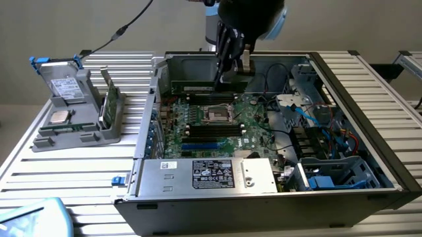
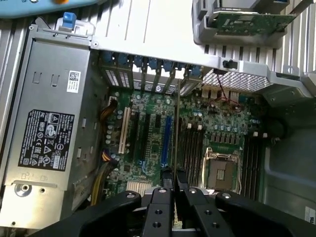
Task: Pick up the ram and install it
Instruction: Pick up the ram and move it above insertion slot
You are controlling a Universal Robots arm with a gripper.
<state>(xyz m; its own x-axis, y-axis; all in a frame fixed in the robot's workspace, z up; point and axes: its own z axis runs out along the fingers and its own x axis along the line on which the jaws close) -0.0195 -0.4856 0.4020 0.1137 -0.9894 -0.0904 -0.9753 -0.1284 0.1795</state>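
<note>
Evidently the end effector [image 1: 232,79] is clamping the ram [image 1: 197,88] (pickup done) above the motherboard [image 1: 221,126], not yet slotted.

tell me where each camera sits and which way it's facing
Exterior view: off the arm, above, looking down into the open computer case; the arm and gripper show, gripping the ram.
Wrist view: on the wrist, looking down past the gripper at the motherboard.
Shared: gripper, ram, motherboard, power supply.
</note>
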